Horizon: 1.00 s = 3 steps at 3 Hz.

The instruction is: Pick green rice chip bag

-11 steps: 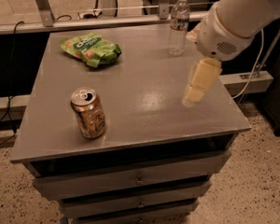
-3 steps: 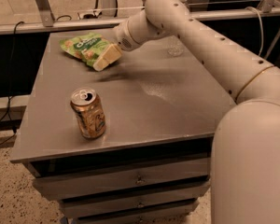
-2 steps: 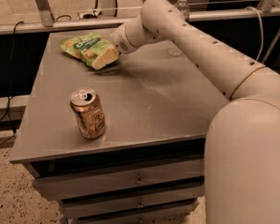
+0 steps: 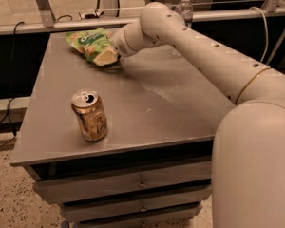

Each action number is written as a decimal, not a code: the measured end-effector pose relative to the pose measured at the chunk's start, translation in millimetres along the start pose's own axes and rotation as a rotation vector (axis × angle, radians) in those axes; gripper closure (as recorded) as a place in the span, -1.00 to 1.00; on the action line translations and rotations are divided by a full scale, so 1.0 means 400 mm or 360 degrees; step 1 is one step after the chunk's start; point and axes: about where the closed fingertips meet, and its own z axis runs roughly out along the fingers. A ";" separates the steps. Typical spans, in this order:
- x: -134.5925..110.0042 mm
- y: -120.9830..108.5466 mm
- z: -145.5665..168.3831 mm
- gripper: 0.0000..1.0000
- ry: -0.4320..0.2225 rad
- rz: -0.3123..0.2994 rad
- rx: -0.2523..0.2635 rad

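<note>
The green rice chip bag (image 4: 88, 42) lies flat at the far left of the grey cabinet top (image 4: 147, 94). It is bright green with white lettering. My gripper (image 4: 104, 58) reaches across from the right and sits over the bag's near right edge, its pale fingers against the bag. My white arm (image 4: 199, 51) stretches from the lower right across the top and hides part of the surface.
An orange-gold drink can (image 4: 90, 115) stands upright near the front left. A clear water bottle (image 4: 183, 5) stands at the far edge, partly behind my arm. Drawers (image 4: 123, 184) sit below the top. A rail and cables run behind.
My arm swung from the right side of the top over to the bag at the far left. In the last second the gripper settled lower onto the bag's edge.
</note>
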 end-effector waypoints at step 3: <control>-0.195 -0.007 -0.186 1.00 -0.0335 -0.0180 0.0127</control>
